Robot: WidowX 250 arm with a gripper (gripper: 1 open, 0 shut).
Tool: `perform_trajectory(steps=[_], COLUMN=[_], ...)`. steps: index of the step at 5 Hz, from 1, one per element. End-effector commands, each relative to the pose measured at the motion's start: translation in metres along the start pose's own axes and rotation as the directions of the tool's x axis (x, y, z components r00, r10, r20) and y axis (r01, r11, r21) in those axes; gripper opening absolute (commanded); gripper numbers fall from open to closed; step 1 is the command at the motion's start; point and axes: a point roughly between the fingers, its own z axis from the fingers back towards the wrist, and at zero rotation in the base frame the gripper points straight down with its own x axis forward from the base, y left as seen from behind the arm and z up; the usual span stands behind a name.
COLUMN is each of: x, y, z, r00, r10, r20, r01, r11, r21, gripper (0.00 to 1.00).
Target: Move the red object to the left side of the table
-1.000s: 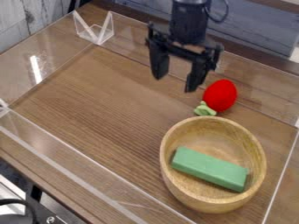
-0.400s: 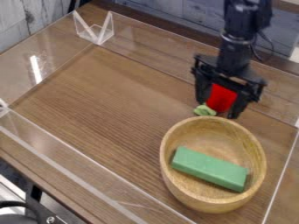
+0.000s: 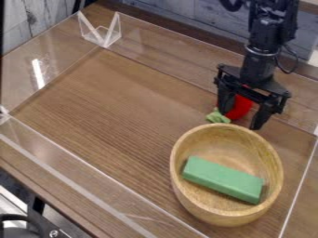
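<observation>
**Claw poised over the fruit, grasp and carry not yet made**

The red object (image 3: 250, 104) sits on the table (image 3: 118, 102) at its right side, just behind the far rim of the wooden bowl (image 3: 199, 195), with its small green stub poking out at its lower left, close to that rim. Only a strip of red shows, because the gripper (image 3: 252, 111) stands directly over it, pointing straight down, its dark fingers spread wide and reaching down on either side of the fruit. The jaws are open and nothing is held; whether a finger already touches the fruit cannot be told from this view.

Inside the bowl lies a green block (image 3: 224, 179), which plays no part in the job. Away from the bowl, toward the left, the wood-grain surface runs bare up to the low clear acrylic walls (image 3: 50, 158) that edge it, and a small clear stand (image 3: 99, 30) sits at the far left corner.

As for progress, I judge the task to be at an early stage: the approach looks about complete, but the fruit is still on the right, so closing on it, lifting it clear of the bowl's rim, carrying it leftward across the bowl-free stretch and setting it down all remain.
</observation>
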Motion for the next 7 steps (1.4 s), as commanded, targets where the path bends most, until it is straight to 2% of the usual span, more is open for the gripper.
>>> perform_trajectory(steps=[1, 2, 3, 5, 7], x=[0.014, 0.021, 0.024, 0.011, 0.004], y=[0.016, 0.016, 0.005, -0.016, -0.006], z=[0.019, 0.018, 0.022, 0.05, 0.031], r00=[0.997, 0.995, 0.994, 0.993, 0.992], r10=[0.026, 0.063, 0.066, 0.041, -0.084], r20=[0.068, 0.078, 0.092, 0.108, 0.095], r01=[-0.026, -0.062, -0.066, -0.042, 0.084], r11=[1.0, 0.998, 0.998, 0.999, 0.996], r21=[-0.005, -0.009, -0.002, 0.004, 0.002], gripper=[1.0, 1.0, 1.0, 1.0, 1.0])
